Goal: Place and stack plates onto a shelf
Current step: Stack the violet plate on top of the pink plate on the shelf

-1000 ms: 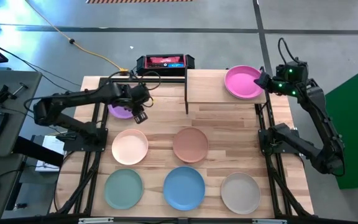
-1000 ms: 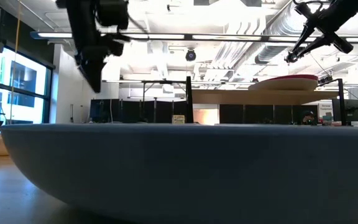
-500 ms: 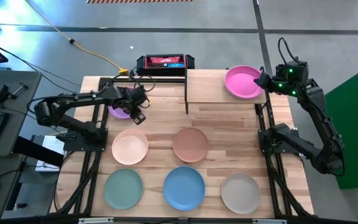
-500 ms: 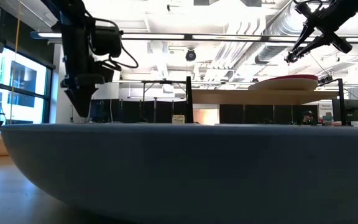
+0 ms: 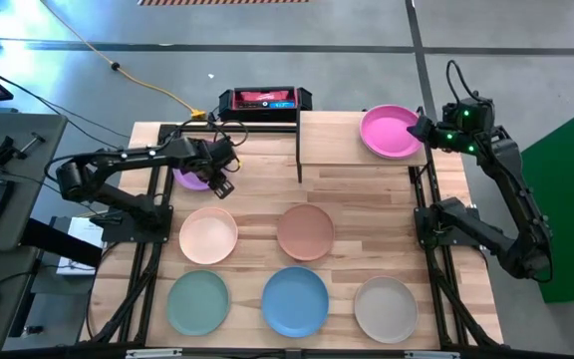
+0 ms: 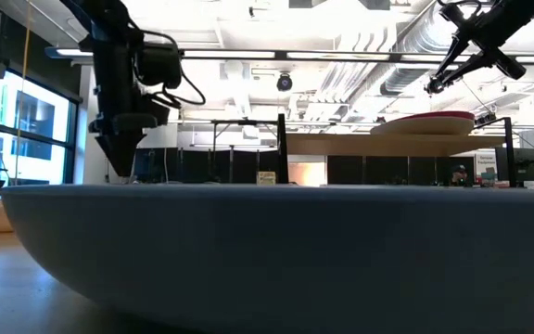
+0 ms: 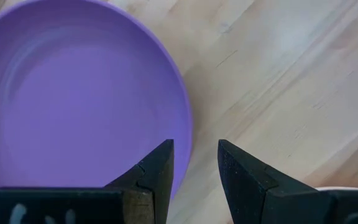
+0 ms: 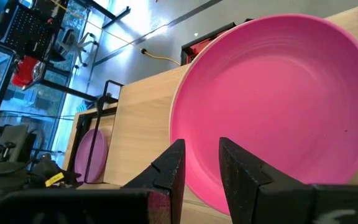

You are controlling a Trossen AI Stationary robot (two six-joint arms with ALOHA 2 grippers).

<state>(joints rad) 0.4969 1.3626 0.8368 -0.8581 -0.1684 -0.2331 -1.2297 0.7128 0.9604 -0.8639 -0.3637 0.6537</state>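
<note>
The purple plate (image 5: 189, 179) (image 7: 73, 93) lies flat on the tabletop at the far left. My left gripper (image 5: 223, 183) (image 7: 195, 162) is low over its right rim, open, with one finger above the plate's inside and one outside the rim. The magenta plate (image 5: 389, 132) (image 8: 272, 99) lies flat on the right half of the shelf (image 5: 352, 160), a raised light-wood board. My right gripper (image 5: 419, 130) (image 8: 202, 165) is open at that plate's right rim, with the rim showing in the gap between its fingers.
On the tabletop lie a peach plate (image 5: 208, 236), a terracotta plate (image 5: 305, 231), a mint plate (image 5: 198, 303), a blue plate (image 5: 295, 301) and a beige plate (image 5: 385, 309). A black and red device (image 5: 264, 99) sits at the far edge. The shelf's left half is bare.
My left gripper has come down toward the purple plate's right rim, staying open. My right arm and the plates have kept still.
</note>
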